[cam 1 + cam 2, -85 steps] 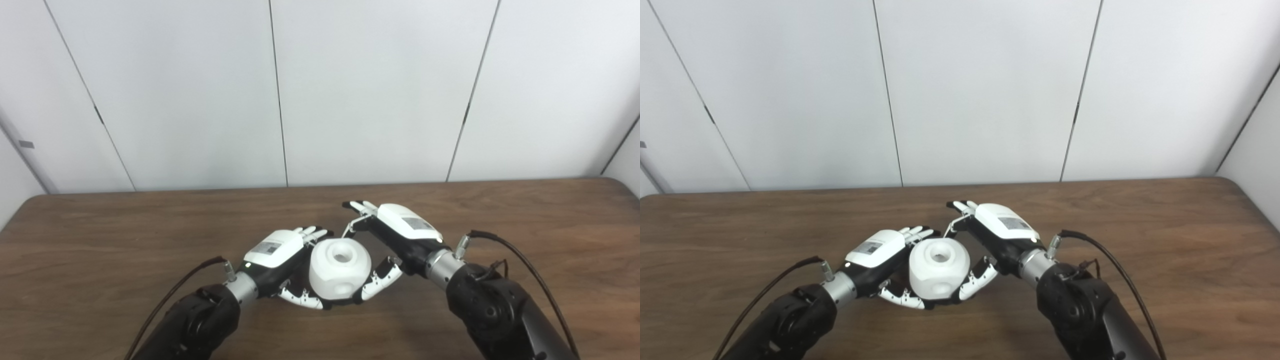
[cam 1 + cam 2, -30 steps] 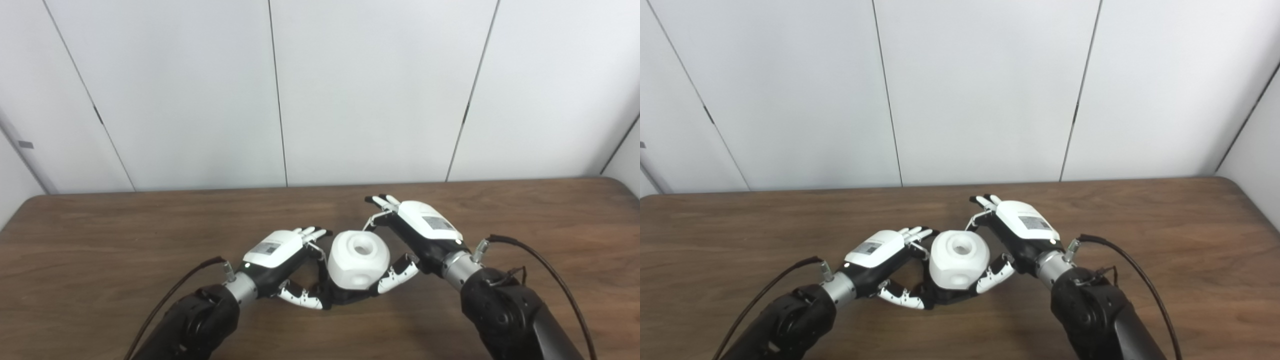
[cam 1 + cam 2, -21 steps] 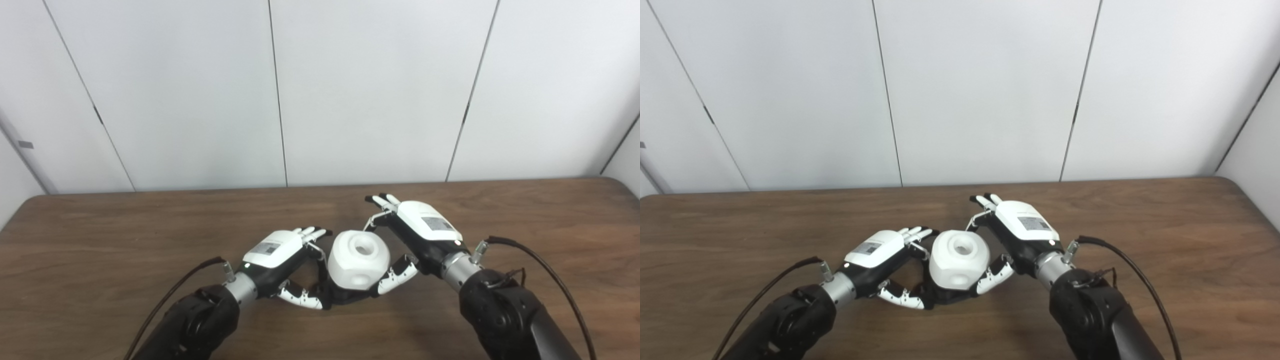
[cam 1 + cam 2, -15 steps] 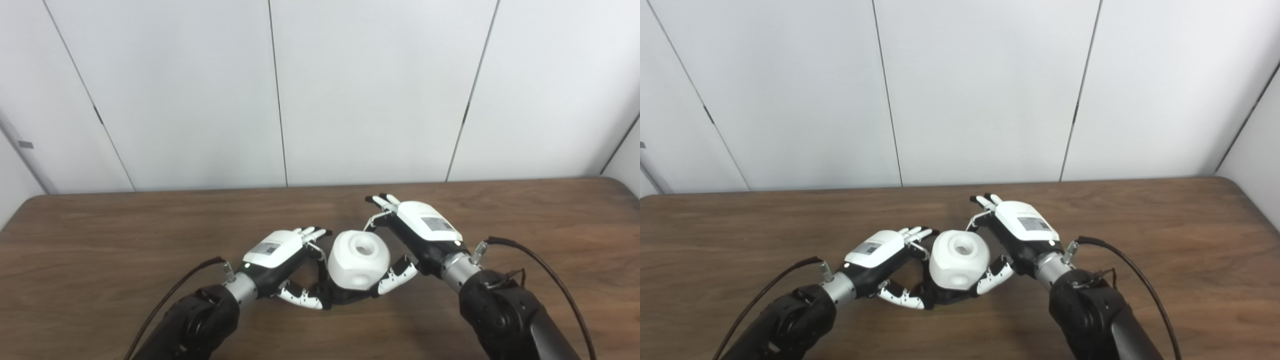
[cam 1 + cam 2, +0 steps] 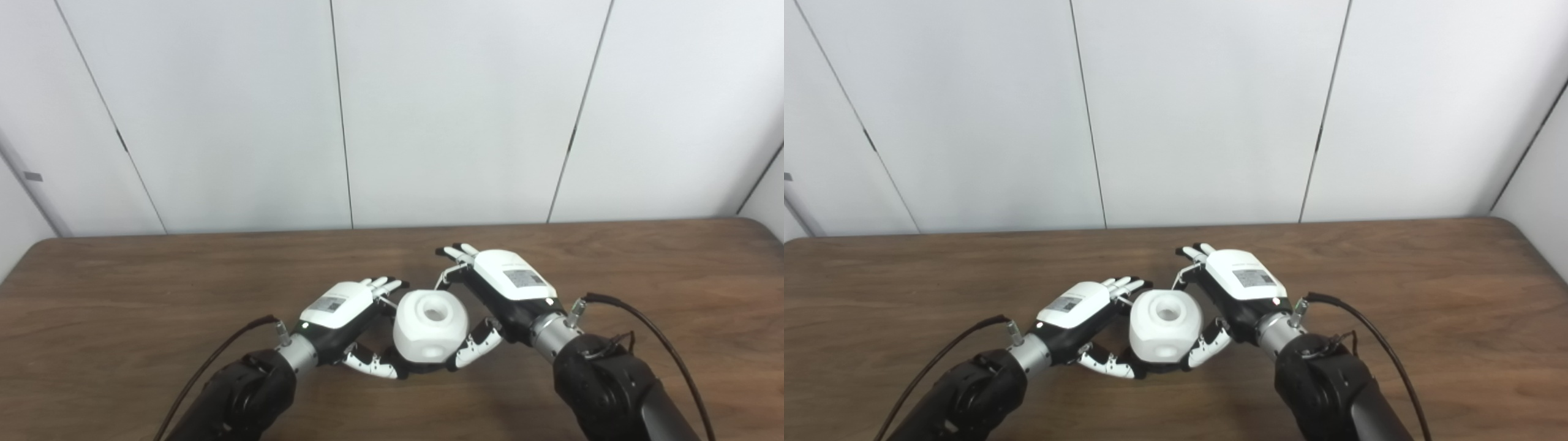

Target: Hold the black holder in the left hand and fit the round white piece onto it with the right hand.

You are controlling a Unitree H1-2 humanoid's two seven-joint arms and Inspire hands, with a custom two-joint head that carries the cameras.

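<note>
On the wooden table [image 5: 122, 294], the right hand [image 5: 499, 294] clasps the smooth rounded white piece [image 5: 430, 332]; the left hand [image 5: 343, 318] grips the mostly hidden black holder [image 5: 422, 369].

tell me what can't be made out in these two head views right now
- Black holder: only a dark sliver shows in both views; the round white piece covers the rest, so seating is unclear.
- Left robot hand: its palm side is hidden by its own back in both views, so its grip is unclear.
- Right robot hand: its contact with the white piece is hidden the same way.
- Both arms: cut off by the bottom edge.
</note>
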